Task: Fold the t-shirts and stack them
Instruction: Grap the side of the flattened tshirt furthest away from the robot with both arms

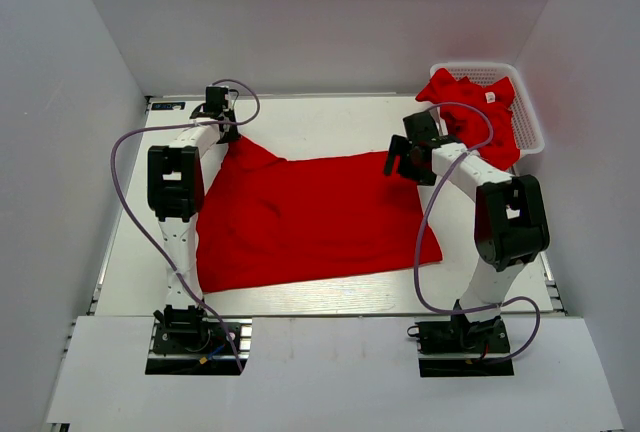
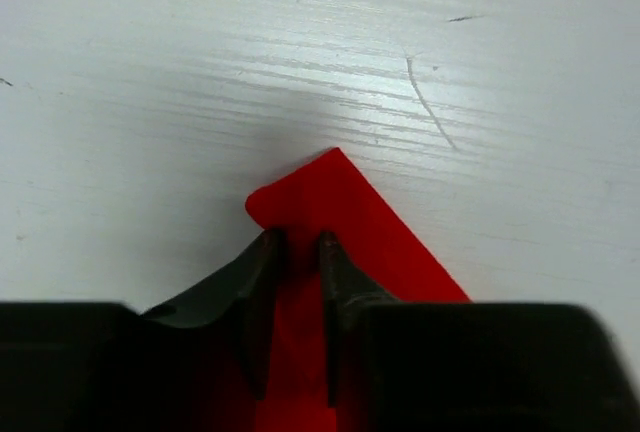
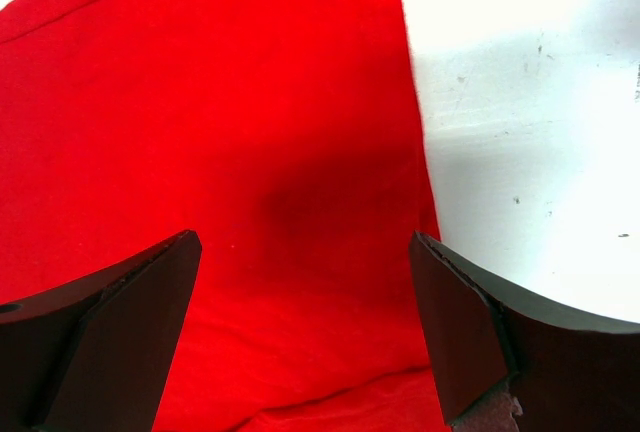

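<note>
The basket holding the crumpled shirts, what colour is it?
The basket is white, seen best from the top external view.

Left gripper narrow, right gripper wide.

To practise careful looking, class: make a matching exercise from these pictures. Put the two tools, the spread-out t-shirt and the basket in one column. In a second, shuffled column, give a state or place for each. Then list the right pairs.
Column one
1. left tool
2. right tool
3. spread t-shirt
4. basket

Column two
A. holds crumpled t-shirts, at the far right
B. wide open above the shirt's right edge
C. lies flat, spread out
D. closed on a far corner of the cloth

Pairs: 1-D, 2-B, 3-C, 4-A
</note>
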Controlling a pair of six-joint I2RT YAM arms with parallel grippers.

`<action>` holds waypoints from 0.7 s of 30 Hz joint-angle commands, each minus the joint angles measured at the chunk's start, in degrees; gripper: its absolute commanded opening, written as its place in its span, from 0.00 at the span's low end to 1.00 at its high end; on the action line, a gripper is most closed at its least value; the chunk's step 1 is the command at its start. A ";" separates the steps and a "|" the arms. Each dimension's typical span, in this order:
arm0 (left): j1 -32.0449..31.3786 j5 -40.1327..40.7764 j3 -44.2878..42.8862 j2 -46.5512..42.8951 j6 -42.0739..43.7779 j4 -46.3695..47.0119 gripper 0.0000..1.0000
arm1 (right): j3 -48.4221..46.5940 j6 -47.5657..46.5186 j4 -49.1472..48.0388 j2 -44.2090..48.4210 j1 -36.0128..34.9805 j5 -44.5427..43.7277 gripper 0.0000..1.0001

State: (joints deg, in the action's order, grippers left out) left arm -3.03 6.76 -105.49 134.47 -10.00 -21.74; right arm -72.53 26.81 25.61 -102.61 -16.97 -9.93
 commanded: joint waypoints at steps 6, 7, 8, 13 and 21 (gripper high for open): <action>0.04 -0.52 -0.50 0.53 0.51 -2.16 0.06 | -0.94 0.26 0.23 -1.19 0.45 0.09 0.90; 0.04 0.08 -1.20 0.53 0.51 -2.17 0.05 | -1.03 0.26 0.23 -1.37 0.54 0.18 0.90; 0.04 0.61 -1.21 0.00 0.51 -2.78 0.05 | -1.21 0.26 0.15 -1.63 0.54 0.09 0.90; 0.04 1.85 -3.13 -1.05 1.03 -4.80 0.03 | -3.13 -0.53 0.15 -2.42 0.36 -0.61 0.90; -0.49 0.62 -8.94 -1.58 3.40 -11.04 0.00 | -8.68 -2.29 -1.34 -5.84 0.36 -3.42 0.90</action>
State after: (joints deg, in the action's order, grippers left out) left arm -3.22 8.10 -111.61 134.52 -8.32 -29.82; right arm -77.56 25.85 25.93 -107.31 -16.73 -11.25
